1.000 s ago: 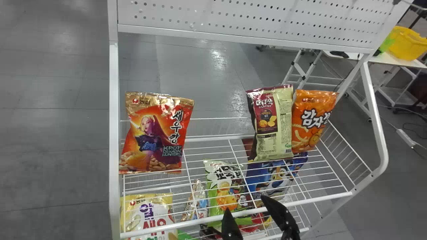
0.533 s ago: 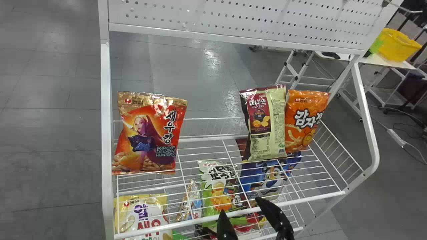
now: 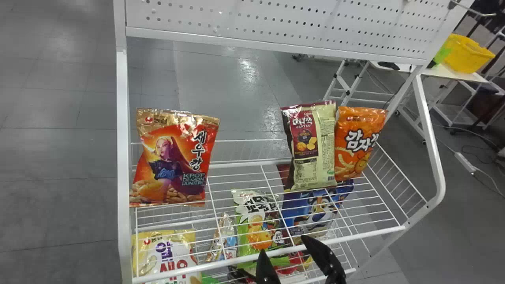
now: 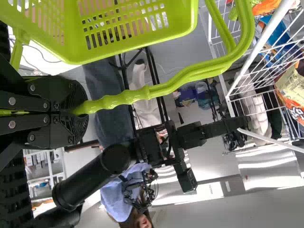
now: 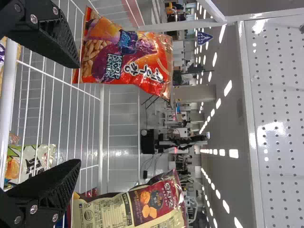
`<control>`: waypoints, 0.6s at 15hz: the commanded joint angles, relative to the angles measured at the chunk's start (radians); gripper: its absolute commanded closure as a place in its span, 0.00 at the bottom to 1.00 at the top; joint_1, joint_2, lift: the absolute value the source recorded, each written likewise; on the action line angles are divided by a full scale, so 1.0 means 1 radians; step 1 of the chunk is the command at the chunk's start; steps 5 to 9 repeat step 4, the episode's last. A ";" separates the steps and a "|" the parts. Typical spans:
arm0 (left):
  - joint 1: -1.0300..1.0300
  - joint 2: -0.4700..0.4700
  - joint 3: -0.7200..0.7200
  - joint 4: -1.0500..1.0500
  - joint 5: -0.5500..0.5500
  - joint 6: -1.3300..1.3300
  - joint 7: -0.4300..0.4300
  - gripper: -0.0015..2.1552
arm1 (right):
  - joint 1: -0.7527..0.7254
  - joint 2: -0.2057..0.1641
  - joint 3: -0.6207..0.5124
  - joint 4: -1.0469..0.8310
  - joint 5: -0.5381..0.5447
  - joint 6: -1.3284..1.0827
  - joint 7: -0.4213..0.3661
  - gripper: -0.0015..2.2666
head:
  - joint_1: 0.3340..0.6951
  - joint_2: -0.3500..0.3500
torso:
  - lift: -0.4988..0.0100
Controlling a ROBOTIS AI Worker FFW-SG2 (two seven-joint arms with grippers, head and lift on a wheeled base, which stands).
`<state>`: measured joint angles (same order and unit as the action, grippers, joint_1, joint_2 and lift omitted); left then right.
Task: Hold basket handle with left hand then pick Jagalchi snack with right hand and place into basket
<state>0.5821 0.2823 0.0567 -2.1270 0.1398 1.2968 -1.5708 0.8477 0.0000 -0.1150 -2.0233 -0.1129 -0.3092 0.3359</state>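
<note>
Left gripper (image 4: 85, 111) is pinching the basket handle (image 4: 118, 99), hold done; right gripper (image 3: 283, 244) is hanging empty, jaws spread, near head view's six o'clock, picking and placing remaining.

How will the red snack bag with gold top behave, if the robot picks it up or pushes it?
The red snack bag looks puffed, so it will probably yield under squeezing. Its shiny film may be slippery. It stands upright on the wire shelf, so a push could tip it.
</note>
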 commanded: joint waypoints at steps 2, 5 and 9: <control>0.001 0.000 0.000 -0.004 0.001 0.000 -0.010 1.00 | -0.001 0.001 -0.002 0.002 -0.010 0.014 0.000 0.05 | 1.00 0.00 | 0.97; 0.001 0.001 -0.002 -0.005 0.003 0.000 -0.010 1.00 | -0.003 0.001 -0.003 0.002 -0.019 0.017 0.002 0.05 | 1.00 0.00 | 0.97; 0.001 0.001 -0.002 -0.005 0.003 0.000 -0.010 1.00 | -0.003 0.001 -0.003 0.002 -0.019 0.017 0.002 0.05 | 1.00 0.00 | 0.97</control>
